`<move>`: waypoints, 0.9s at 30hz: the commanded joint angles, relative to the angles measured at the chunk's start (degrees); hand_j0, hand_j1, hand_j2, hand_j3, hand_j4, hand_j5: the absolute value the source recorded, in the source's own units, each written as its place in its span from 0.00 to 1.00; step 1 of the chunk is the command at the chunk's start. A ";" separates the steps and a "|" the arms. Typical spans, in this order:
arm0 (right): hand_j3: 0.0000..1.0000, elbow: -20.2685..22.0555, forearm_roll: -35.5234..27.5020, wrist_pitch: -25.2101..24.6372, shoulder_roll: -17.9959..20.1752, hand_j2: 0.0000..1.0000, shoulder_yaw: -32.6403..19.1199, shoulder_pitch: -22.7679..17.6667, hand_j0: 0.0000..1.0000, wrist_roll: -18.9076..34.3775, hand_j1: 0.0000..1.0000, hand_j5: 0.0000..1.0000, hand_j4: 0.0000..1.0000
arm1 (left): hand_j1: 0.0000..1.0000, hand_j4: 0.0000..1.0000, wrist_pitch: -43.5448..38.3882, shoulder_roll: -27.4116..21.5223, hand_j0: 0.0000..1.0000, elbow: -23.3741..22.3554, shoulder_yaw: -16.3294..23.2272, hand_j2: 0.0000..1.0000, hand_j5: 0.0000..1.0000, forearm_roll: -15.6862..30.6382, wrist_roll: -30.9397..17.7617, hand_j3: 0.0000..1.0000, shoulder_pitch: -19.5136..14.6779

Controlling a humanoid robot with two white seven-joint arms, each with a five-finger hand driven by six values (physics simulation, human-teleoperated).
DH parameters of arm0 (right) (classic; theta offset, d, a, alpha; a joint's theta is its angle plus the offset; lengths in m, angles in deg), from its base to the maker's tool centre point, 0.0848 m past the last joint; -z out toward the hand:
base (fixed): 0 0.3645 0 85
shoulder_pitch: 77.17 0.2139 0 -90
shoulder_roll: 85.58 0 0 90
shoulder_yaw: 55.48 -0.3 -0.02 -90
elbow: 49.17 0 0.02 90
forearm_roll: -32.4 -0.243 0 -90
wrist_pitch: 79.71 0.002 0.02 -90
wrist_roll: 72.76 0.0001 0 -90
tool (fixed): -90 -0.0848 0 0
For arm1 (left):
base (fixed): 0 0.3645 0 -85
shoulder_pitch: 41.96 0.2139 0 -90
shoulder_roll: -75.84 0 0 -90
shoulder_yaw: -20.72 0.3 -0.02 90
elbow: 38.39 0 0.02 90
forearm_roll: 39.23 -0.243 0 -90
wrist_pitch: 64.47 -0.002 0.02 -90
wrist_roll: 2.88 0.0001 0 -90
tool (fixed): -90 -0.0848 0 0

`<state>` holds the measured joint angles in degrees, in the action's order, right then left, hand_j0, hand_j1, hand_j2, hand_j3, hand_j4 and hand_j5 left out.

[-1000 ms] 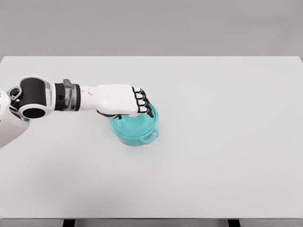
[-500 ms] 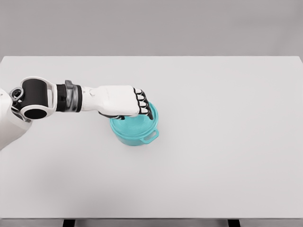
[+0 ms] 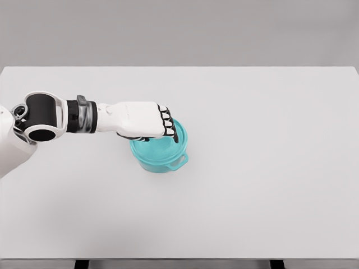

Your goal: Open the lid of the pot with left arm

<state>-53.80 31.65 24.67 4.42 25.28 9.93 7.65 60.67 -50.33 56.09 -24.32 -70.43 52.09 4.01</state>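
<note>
Left hand (image 3: 147,120) curls over the teal pot (image 3: 160,152) — lid hidden, grasp cannot be told.

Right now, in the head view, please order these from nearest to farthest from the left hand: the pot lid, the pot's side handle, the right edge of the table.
1. The pot lid, directly under the left hand.
2. The pot's side handle, lower right of the hand.
3. The table's right edge, far right.

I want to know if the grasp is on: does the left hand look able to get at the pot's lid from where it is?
Probably yes. The left hand is already over the teal pot, fingers curled down onto its lid, with nothing between them. Whether it actually grips cannot be seen.
</note>
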 commanded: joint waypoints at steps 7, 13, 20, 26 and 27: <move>1.00 0.06 -0.04 0.04 0.00 1.00 -0.08 0.00 1.00 0.00 1.00 1.00 1.00 | 0.72 0.72 -0.15 0.04 0.72 -0.08 -0.05 0.72 0.72 -1.84 0.03 0.72 0.17; 1.00 -0.02 -0.04 0.04 0.00 1.00 0.01 0.00 1.00 0.00 1.00 1.00 1.00 | 0.72 0.72 -0.15 0.13 0.72 -0.08 0.31 0.72 0.72 -1.93 0.03 0.72 0.18; 1.00 0.06 -0.04 -0.05 0.00 1.00 0.01 0.00 1.00 0.00 1.00 1.00 1.00 | 0.69 0.69 -0.15 0.04 0.69 -0.08 0.48 0.69 0.69 -1.93 0.03 0.69 0.18; 1.00 -0.02 -0.04 0.04 0.00 1.00 0.01 0.00 1.00 0.00 1.00 1.00 1.00 | 0.67 0.67 -0.15 0.04 0.67 -0.08 0.74 0.67 0.67 -1.93 0.03 0.67 0.18; 1.00 -0.02 -0.04 0.04 0.00 1.00 0.01 0.00 1.00 0.00 1.00 1.00 1.00 | 0.67 0.67 -0.15 0.04 0.67 -0.08 0.83 0.67 0.67 -1.93 0.03 0.67 0.18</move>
<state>-53.80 31.65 24.68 4.42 25.27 9.93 7.65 60.67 -50.25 56.00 -23.63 -72.59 52.09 4.18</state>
